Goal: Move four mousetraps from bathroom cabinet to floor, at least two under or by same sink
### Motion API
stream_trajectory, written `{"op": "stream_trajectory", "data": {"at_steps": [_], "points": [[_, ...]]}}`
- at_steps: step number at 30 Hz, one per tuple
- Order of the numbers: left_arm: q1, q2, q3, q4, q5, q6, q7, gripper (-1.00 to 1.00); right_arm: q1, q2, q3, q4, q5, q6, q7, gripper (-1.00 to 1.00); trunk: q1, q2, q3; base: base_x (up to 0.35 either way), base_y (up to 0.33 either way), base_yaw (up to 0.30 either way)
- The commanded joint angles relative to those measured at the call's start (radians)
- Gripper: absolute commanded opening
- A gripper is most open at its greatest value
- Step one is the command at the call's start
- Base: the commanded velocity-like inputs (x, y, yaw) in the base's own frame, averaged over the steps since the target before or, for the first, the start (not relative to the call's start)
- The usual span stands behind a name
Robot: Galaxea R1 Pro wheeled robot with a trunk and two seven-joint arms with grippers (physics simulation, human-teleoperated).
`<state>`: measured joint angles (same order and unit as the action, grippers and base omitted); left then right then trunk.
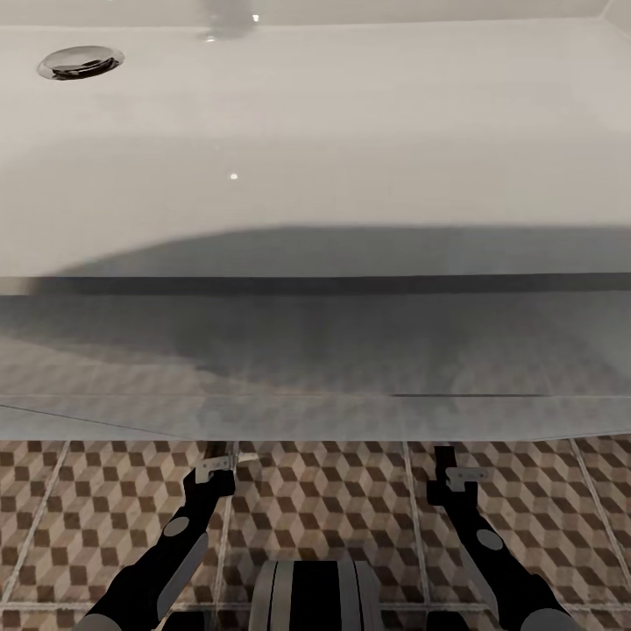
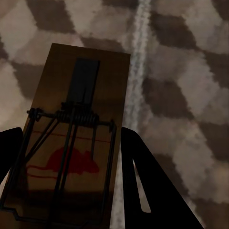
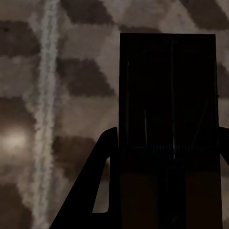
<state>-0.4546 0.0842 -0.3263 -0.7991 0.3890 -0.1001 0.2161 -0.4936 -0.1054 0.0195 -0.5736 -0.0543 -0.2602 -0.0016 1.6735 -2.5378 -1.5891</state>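
We are parked in front of a white sink (image 1: 315,158), head camera looking down across its basin and front edge to the bathroom floor (image 1: 333,499) below. Both arms reach forward and down, and their ends pass under the sink's front edge.

Left gripper (image 2: 67,157): fingers sit on either side of a mousetrap (image 2: 78,129), closed on its board. Spring, wire bar and red mouse print face the wrist camera. Tiles lie beyond it; we cannot tell whether the board touches them.

Right gripper (image 3: 167,157): fingers flank a second mousetrap (image 3: 169,109), also clamped. This one is in deep shadow, almost black, and only faint wire lines show. Contact with the floor is likewise unclear.

So two traps are in hand, held low beside or beneath the sink. The cabinet and the other two traps are out of frame.

Risks we see from here:
- Releasing while the boards are off the tiles: a flat, light board could flip, bounce or skid away from the sink.
- Letting go with a board tilted: it may land on edge or lean against a finger, and get dragged when the arm pulls back.
- The head camera cannot see the fingertips, hidden by the sink edge, so height must be judged from the wrist cameras alone, and the right one is dark.
- Raising the arms too steeply on retreat could knock them against the sink's underside.
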Motion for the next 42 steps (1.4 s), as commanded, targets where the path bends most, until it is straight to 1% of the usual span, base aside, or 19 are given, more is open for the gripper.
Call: {"op": "stream_trajectory", "data": {"at_steps": [1, 5, 8, 37, 39, 42], "points": [[-0.001, 0.002, -0.008, 0.000, 0.007, -0.005, 0.011, -1.00, 0.000, 0.000, 0.002, 0.001, -0.007, -0.004, 0.001, -1.00, 0.000, 0.000, 0.000, 0.000, 0.000, 0.000], [-0.001, 0.002, -0.008, 0.000, 0.007, -0.005, 0.011, -1.00, 0.000, 0.000, 0.002, 0.001, -0.007, -0.004, 0.002, -1.00, 0.000, 0.000, 0.000, 0.000, 0.000, 0.000], [-0.001, 0.002, -0.008, 0.000, 0.007, -0.005, 0.011, -1.00, 0.000, 0.000, 0.001, 0.001, -0.007, -0.004, 0.002, -1.00, 0.001, -0.001, -0.012, 0.000, 0.000, 0.000], [-0.001, 0.002, -0.010, 0.000, 0.007, -0.004, 0.006, -1.00, 0.000, 0.000, 0.003, 0.001, -0.007, -0.003, 0.002, -1.00, 0.001, -0.001, -0.012, 0.000, 0.000, 0.000], [-0.001, 0.002, -0.009, 0.000, 0.007, -0.004, 0.007, -1.00, 0.000, 0.000, 0.002, 0.001, -0.007, -0.003, 0.002, -1.00, 0.002, -0.001, -0.020, 0.000, 0.000, 0.000], [-0.001, 0.002, -0.008, 0.000, 0.007, -0.004, 0.007, -1.00, 0.000, 0.000, 0.002, 0.001, -0.007, -0.003, 0.002, -1.00, 0.002, -0.001, -0.020, 0.000, 0.000, 0.000]]}}
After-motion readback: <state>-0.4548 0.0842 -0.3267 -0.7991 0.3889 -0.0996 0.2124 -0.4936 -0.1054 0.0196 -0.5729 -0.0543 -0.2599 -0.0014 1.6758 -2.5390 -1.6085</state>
